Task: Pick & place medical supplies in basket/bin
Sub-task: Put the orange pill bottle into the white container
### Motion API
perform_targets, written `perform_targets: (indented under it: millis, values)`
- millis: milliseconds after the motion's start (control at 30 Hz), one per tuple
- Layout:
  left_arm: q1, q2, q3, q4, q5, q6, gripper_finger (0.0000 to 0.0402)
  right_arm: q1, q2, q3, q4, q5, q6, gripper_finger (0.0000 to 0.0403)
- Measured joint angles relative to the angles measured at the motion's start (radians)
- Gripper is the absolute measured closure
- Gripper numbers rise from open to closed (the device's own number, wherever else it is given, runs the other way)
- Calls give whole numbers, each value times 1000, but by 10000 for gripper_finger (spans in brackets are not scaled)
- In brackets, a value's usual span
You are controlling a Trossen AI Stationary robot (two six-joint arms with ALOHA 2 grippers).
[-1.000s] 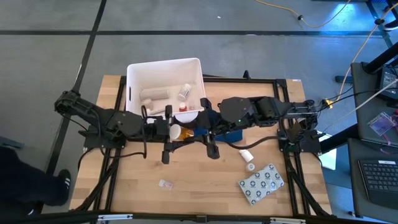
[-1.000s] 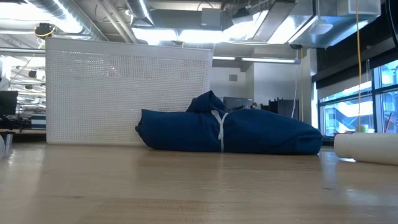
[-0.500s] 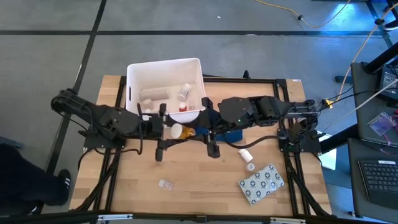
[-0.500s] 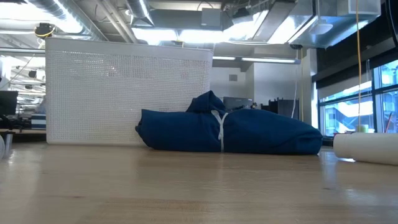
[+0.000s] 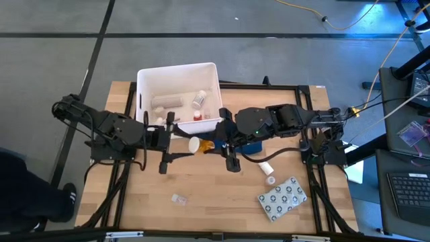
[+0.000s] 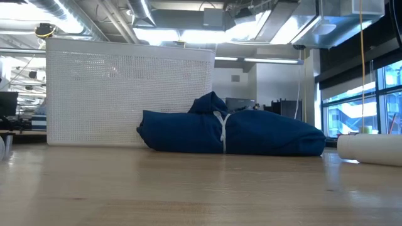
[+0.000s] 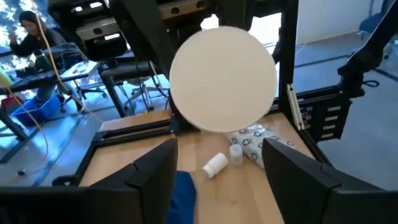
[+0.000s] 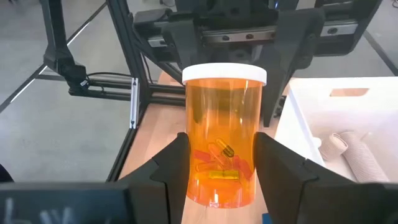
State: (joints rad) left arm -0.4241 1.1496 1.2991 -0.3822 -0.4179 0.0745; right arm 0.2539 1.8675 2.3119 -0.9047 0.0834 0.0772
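Orange pill bottle (image 5: pixel 200 143) sits right in the middle of the high view, lying sideways just off the front corner of the white tub (image 5: pixel 143 82), with its white cap pointing at the left arm. The right pincer (image 5: pixel 218 142) has it clamped by the orange body. The left pincer (image 5: pixel 173 136) is just beside the cap, its fingers spread and clear of it. Inside the tub there's a gauze roll (image 5: pixel 166 102), a small vial (image 5: pixel 199 99) and a little red-and-white thing I can't make out. A blue cloth (image 5: pixel 252 147) pokes out under the right arm; further along the wooden table (image 5: pixel 208 195) lie a white roll (image 5: pixel 266 166), a tiny vial (image 5: pixel 271 180), the grey patterned pouch and a small clear packet (image 5: pixel 178 198) off on its own.

Low view: just the tub's perforated wall (image 6: pixel 129 91), the blue cloth bundle (image 6: pixel 231 133) beside it and a white roll (image 6: pixel 369 149) at the edge. No arms show.

Left wrist view: the round white cap (image 7: pixel 223 78) faces the camera, with the two dark fingers (image 7: pixel 151 177) standing wide on either side, not touching it.

Right wrist view: the bottle (image 8: pixel 222 132) is squeezed between the fingers (image 8: pixel 172 163), capsules visible inside, tub and gauze roll (image 8: pixel 356 153) off to one side.
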Motion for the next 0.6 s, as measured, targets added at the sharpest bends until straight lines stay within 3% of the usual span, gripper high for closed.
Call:
perform_targets:
  millis: [167, 600]
  values:
    - [-1, 0, 0, 3, 1, -58, 169, 0, 0, 0, -2, 0, 0, 247]
    - [5, 0, 0, 5, 17, 0, 167, 0, 0, -2, -9, 1, 53, 247]
